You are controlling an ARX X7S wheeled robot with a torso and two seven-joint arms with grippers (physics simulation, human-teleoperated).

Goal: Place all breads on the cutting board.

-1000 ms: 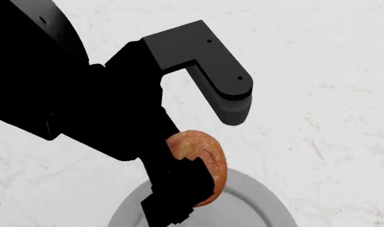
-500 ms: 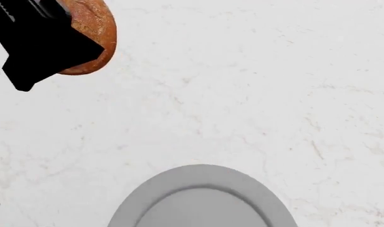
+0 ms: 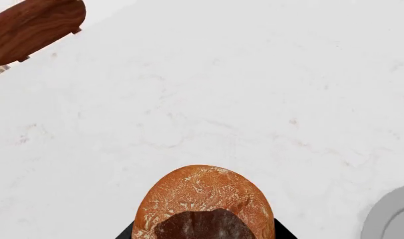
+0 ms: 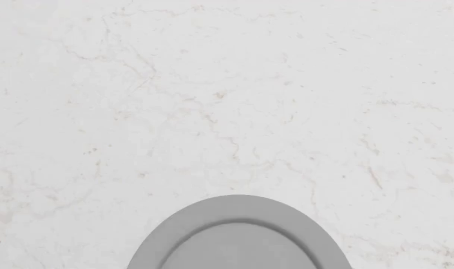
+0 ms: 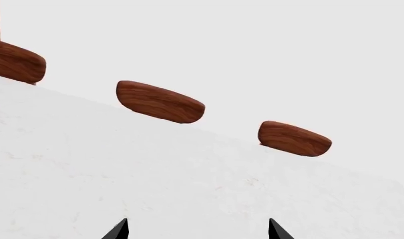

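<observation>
The reddish-brown bread (image 3: 203, 201) sits clenched in the left claw (image 3: 203, 230), held above the white marble bench (image 3: 255, 99), its rounded end pointing away from the wrist. No cutting board is visible in any view, so which way the carry must go cannot be told; the left arm, holding the roll, is the one to make it. Only the left wrist view shows the bread. The head view shows just the bare grey plate (image 4: 234, 216). The right claw (image 5: 198, 230) stands released, fingertips spread, facing brown wooden seats (image 5: 160, 102) beyond the bench edge.
</observation>
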